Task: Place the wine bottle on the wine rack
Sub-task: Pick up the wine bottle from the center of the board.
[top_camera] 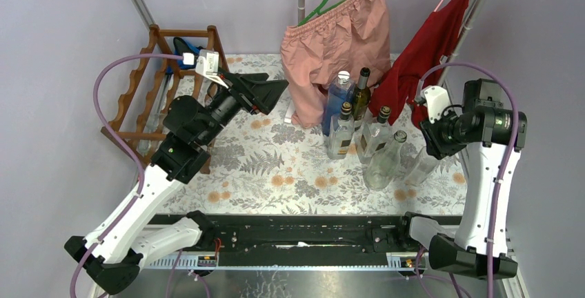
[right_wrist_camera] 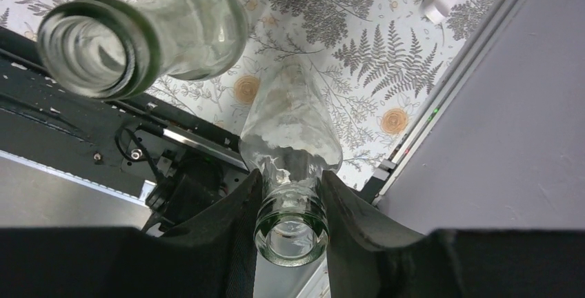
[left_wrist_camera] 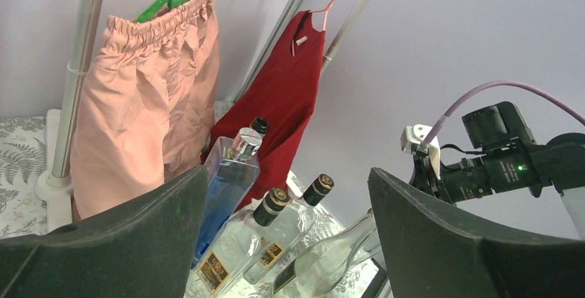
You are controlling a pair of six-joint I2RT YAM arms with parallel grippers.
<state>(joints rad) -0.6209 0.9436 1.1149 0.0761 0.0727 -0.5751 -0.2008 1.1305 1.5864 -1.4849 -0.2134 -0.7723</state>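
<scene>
Fern-print tablecloth, six bottles, one wine rack, left gripper agape, empty, right gripper clamped on clear wine bottle.

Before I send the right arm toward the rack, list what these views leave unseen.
Wine rack: near end covered by the left arm, top view.
Right gripper, shut on the clear bottle: hides the bottle's neck, top view.
Bottle labels: too small to read, left wrist view.

The wine rack is brown, shorts pink, tablecloth floral.
</scene>
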